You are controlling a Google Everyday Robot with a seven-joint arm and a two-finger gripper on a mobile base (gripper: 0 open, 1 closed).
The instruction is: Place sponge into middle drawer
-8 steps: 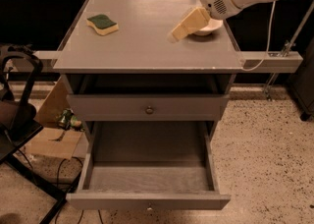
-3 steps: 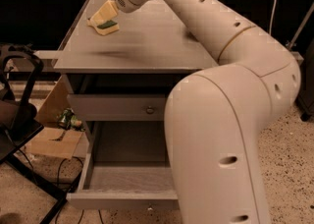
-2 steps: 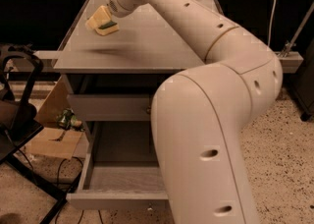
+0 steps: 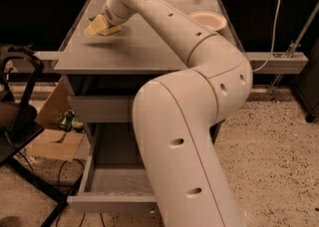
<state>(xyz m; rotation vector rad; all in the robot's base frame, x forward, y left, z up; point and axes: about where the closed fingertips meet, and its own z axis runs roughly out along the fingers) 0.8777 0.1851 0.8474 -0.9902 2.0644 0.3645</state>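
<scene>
The gripper (image 4: 96,25) is at the rear left of the tabletop (image 4: 142,48), right at the sponge (image 4: 111,30). Only a yellow edge and a bit of the green top of the sponge show beside it. Grip state: open. The middle drawer (image 4: 110,182) stands pulled out below, approx. half hidden by the arm. A bowl (image 4: 208,20) sits at the rear right.

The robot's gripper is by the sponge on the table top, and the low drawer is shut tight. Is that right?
Not quite. The middle drawer is pulled open, not shut; the camera view shows its grey floor. The rest stands: the gripper is by the sponge on the table top.
</scene>
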